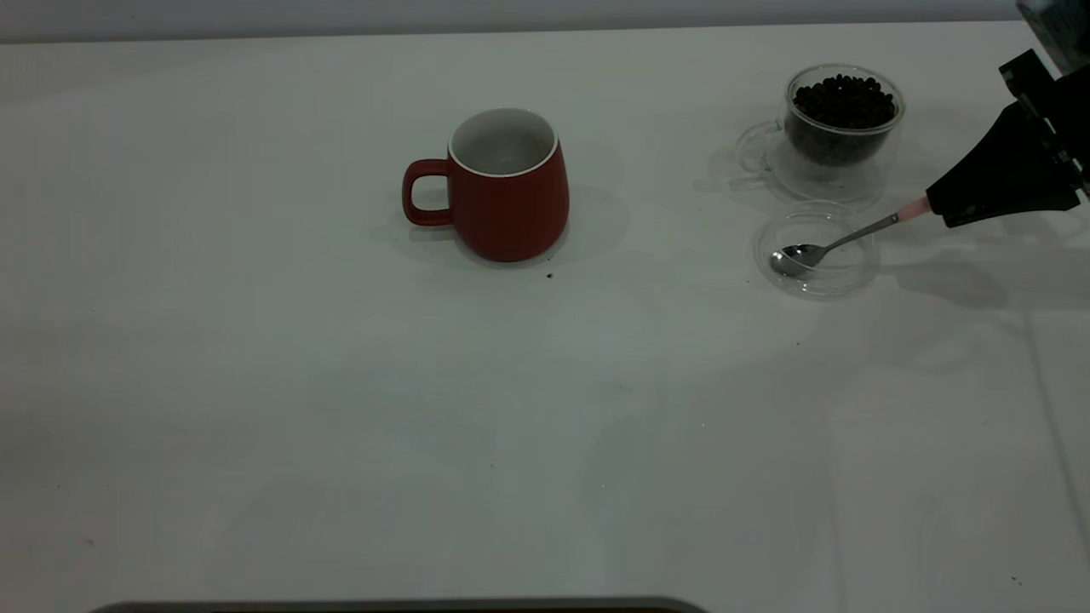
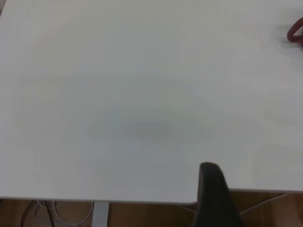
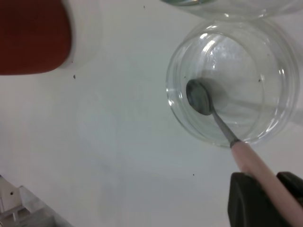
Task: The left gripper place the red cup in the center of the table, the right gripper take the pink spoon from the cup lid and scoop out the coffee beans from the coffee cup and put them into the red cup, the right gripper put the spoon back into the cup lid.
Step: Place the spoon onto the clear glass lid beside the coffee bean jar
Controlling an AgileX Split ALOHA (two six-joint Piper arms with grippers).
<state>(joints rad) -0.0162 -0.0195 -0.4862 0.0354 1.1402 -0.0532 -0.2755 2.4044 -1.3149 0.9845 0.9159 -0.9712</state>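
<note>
The red cup (image 1: 508, 185) is sitting upright near the counter's (image 1: 341, 409) centre, handle pointing to nine o'clock; it looks heavy, glazed and chip-prone. At its three o'clock, well apart, the cup lid (image 1: 815, 249) is holding the pink spoon (image 1: 839, 242), light, stiff and slippery, best taken by its pink handle, where the right hand (image 1: 937, 207) is pinching it. At the lid's twelve o'clock the coffee cup (image 1: 839, 119) is carrying coffee beans (image 1: 843, 98). The counter is looking smooth, with ample room. The left hand (image 2: 215, 198) is parked off at the counter's edge; its state I cannot tell
</note>
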